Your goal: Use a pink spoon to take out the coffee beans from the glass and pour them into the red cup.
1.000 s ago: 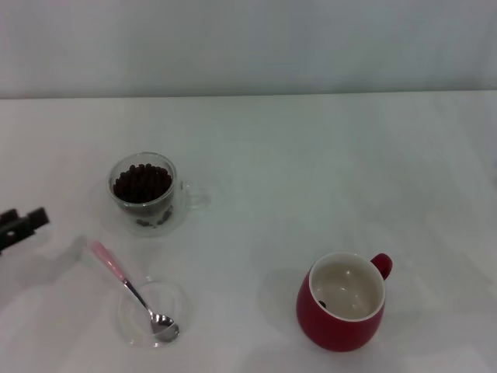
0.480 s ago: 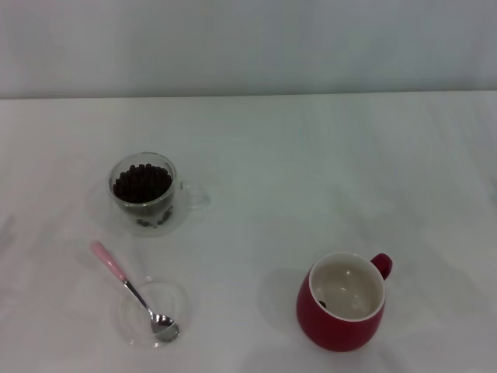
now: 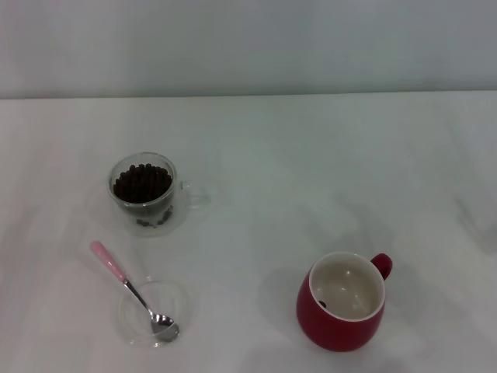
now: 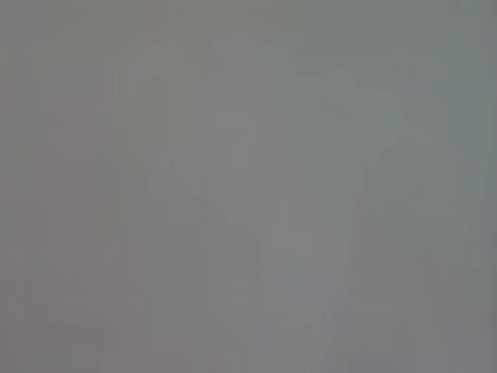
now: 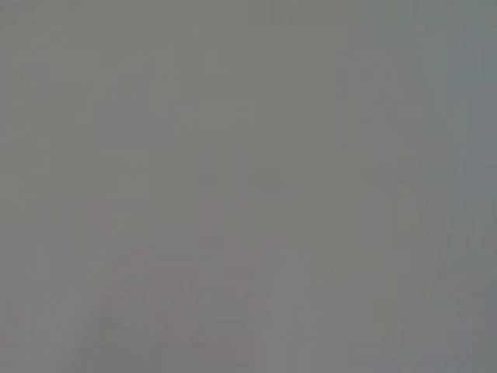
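**Spoon at rest in saucer; no pincer in sight**

Head view, white desk point(image 3: 311, 155). Four items are laid out, none touching a pincer.

Glass point(image 3: 143, 193): clear, double-walled, upright, on the robot's left and farther back. Its clear side handle points toward the right. Coffee beans point(image 3: 142, 182) fill the inner wall nearly to the rim as a dark heap. A few dark specks show lower down through the wall, near the base; whether they are beans or reflections I cannot tell.

Pink spoon point(image 3: 132, 291): lying nearer the robot than the glass, on the same left side and apart from it. The metal bowl sits inside a flat clear saucer point(image 3: 175, 299), close to the nearer rim. The thin neck crosses the saucer's far-left rim and the pale pink handle slants up and out over the desk, pointing away and to the left.

Red cup point(image 3: 341, 326): upright, near right of centre, well apart from both spoon and glass. Loop handle points to the far right. White inside; one small dark speck sits low on the inner left wall, too small to identify.

Left pincer and right pincer: neither appears in the head view. Both wrist views give only a flat grey field with nothing recognisable, so whether the fingers are apart or together cannot be told.
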Controlling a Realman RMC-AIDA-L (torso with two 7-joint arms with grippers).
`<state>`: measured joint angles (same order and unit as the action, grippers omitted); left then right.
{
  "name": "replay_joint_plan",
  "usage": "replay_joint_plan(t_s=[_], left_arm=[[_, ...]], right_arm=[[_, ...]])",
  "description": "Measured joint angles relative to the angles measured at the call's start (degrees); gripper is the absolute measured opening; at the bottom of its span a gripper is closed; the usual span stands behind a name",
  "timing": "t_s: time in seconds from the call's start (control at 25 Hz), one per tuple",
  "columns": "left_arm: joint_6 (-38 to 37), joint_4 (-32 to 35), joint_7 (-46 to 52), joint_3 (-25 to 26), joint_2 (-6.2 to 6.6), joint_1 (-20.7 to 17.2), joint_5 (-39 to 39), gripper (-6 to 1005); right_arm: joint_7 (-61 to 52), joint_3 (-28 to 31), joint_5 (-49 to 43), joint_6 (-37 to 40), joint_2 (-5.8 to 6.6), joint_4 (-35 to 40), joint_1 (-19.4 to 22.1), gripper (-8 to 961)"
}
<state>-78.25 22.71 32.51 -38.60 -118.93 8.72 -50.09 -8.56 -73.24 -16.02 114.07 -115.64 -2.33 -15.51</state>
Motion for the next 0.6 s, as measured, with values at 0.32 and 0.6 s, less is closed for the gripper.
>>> replay_joint_plan(t_s=[0.32, 0.6], left_arm=[[0.43, -3.22, -9.17, 0.10, 0.14, 2.23, 3.81, 732], [-0.12, -6.61, -11.36, 0.11, -0.15, 1.98, 8.67, 732]], right_arm=[[-2.81, -0.10, -3.28, 1.02, -0.08, -3.97, 0.01, 786], [-2.62, 0.10, -4.26, 0.24, -0.10, -2.42, -0.19, 786]])
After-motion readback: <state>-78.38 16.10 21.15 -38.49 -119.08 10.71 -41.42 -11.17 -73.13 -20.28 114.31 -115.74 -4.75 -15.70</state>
